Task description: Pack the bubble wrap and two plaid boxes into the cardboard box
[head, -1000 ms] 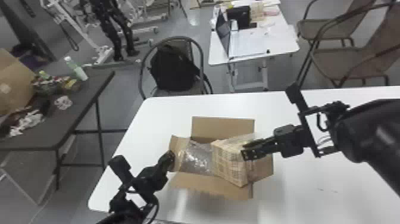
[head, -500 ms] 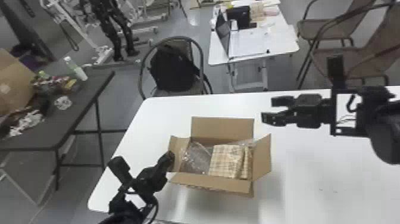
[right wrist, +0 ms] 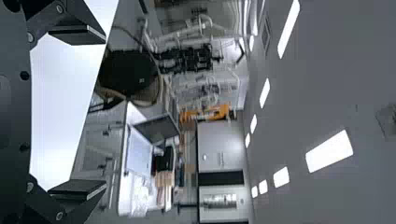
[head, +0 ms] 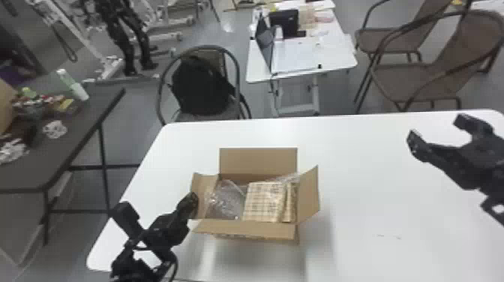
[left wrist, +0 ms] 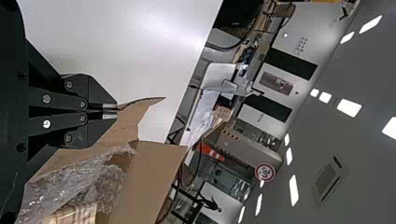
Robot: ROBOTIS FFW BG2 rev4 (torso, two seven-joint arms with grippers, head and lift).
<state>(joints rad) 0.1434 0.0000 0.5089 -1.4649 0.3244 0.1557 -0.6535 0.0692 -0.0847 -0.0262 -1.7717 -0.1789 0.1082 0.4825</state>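
And here's a black backpack [head: 202,86] on a chair [head: 221,58] beyond the white worktop [head: 375,168], a dark table [head: 78,123] off left. Raised flaps ring the cardboard box [head: 258,161], plain brown; inside, crinkly clear bubble wrap [head: 225,202] beside two flat-sided plaid boxes [head: 262,200]. Left claw [head: 192,204], angled in, pinched narrow on the left flap [head: 205,187]; right claw [head: 437,129] wide and empty, well apart from the box.

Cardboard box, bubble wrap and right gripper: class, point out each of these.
Cardboard box [head: 258,161]: head view, on its raised far flap.
Bubble wrap [head: 225,201]: head view, on its visible middle.
Right gripper [right wrist: 105,111]: right wrist view, midway between its fingertips.
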